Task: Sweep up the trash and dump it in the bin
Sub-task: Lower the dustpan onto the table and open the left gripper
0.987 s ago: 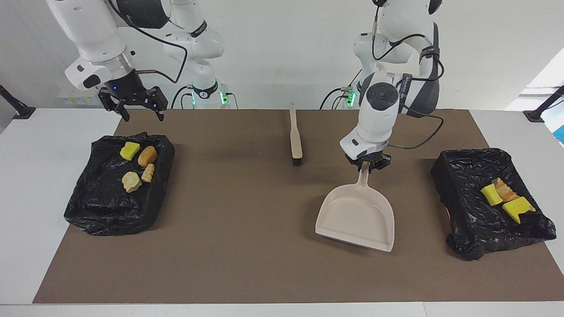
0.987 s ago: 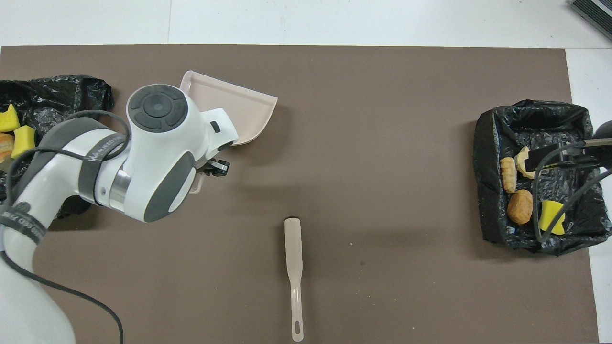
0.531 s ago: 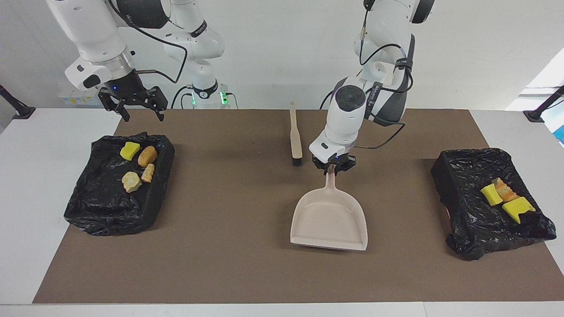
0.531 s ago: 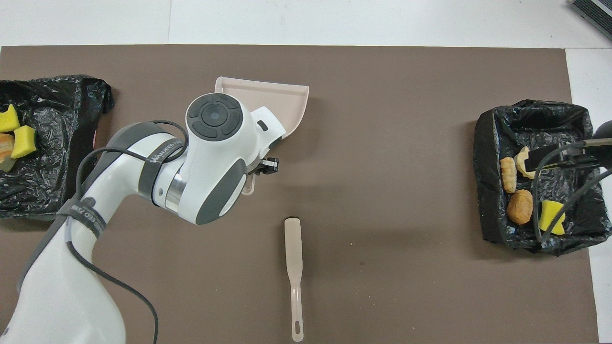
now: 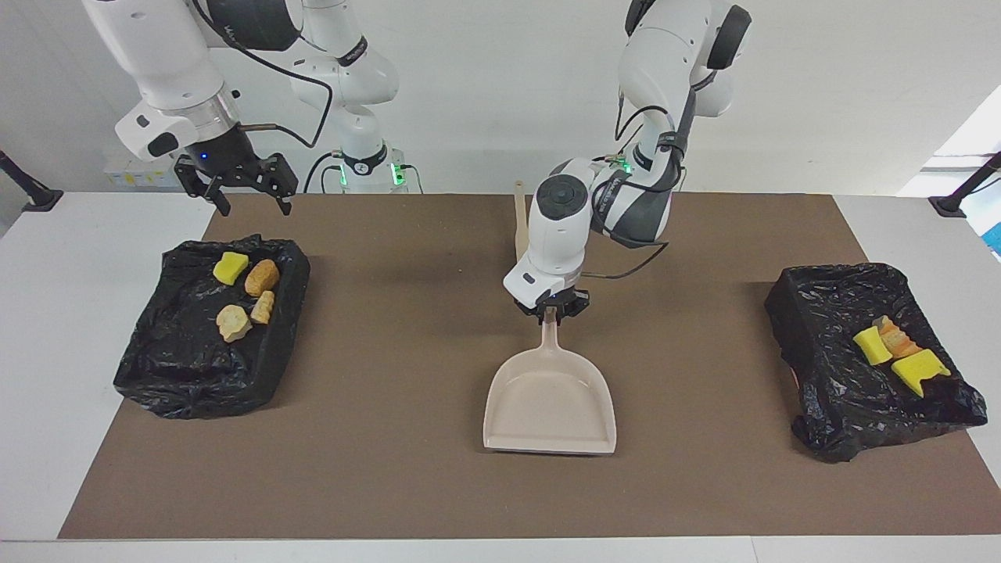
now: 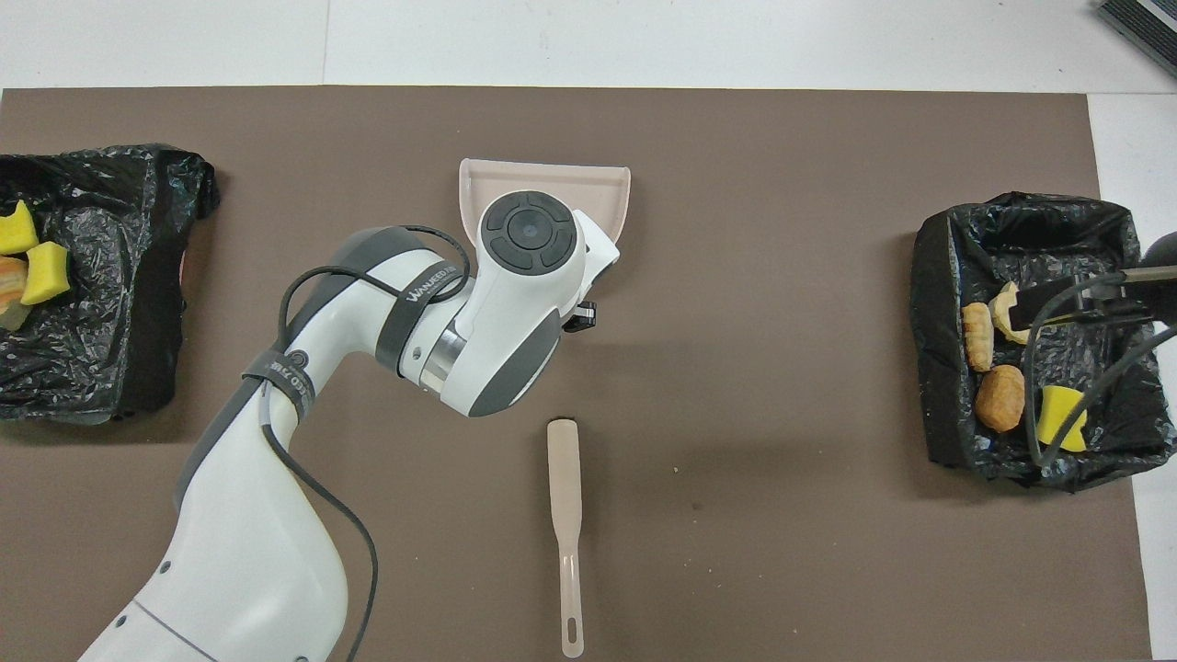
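Holding the dustpan [image 5: 550,399] by its handle, the left gripper [image 5: 552,310] has its fingers clamped tight on the stem, approx mid-mat, pan mouth facing away from the robots. Pan looks empty; whether it rests flat on the brown mat [image 5: 407,485] or hangs just above it I can't tell.

Trash is all in the two black-bagged bins: four scraps [image 5: 244,293] in the bin at the right arm's end [image 5: 195,375], three more scraps [image 5: 899,352] in the bin at the left arm's end [image 5: 844,422]. No scraps visible on the mat.

Right gripper [image 5: 242,191] waits up in the air, over the mat edge by its bin, fingers wide apart, holding nothing.

Brush [image 6: 565,515] lies on the mat nearer the robots than the pan, untouched.

Step, imo: dumping seems done, pan is being parked mid-table. Next move prob calls for lowering the pan flat w/o tilting, then letting go of the handle and lifting straight up so the pan doesn't skid
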Robot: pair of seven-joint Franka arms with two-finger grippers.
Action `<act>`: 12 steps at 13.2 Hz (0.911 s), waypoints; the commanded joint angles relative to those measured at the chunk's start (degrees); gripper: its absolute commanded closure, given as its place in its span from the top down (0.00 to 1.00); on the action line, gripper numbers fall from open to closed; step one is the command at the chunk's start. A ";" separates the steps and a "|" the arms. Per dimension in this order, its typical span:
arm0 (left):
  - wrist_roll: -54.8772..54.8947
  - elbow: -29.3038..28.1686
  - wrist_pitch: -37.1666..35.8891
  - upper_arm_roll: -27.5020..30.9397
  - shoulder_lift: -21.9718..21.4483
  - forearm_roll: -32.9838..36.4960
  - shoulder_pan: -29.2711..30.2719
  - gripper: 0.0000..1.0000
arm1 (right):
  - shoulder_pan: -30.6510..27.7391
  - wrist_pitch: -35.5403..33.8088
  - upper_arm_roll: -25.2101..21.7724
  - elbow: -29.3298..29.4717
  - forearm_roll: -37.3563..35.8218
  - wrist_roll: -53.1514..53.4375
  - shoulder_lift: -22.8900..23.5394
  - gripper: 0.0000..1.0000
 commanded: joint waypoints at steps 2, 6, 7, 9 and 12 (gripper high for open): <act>-5.31 3.02 -0.94 0.79 1.15 -0.45 -1.23 0.19 | -0.18 0.21 0.18 -1.33 1.00 0.85 -1.18 1.00; -4.35 2.50 0.91 0.70 0.80 -3.45 -1.15 0.50 | -0.18 0.22 0.18 -1.33 1.00 0.85 -1.18 1.00; -3.74 2.50 1.18 0.70 0.80 -3.45 -1.15 0.50 | -0.18 0.21 0.18 -1.33 1.00 0.85 -1.18 1.00; -0.67 2.41 0.83 0.70 0.71 -3.45 -1.15 0.54 | -0.18 0.21 0.18 -1.33 1.00 0.85 -1.18 1.00; 2.32 2.15 -0.40 0.79 -1.13 -3.37 -0.53 0.89 | -0.18 0.22 0.18 -1.33 1.00 0.85 -1.18 1.00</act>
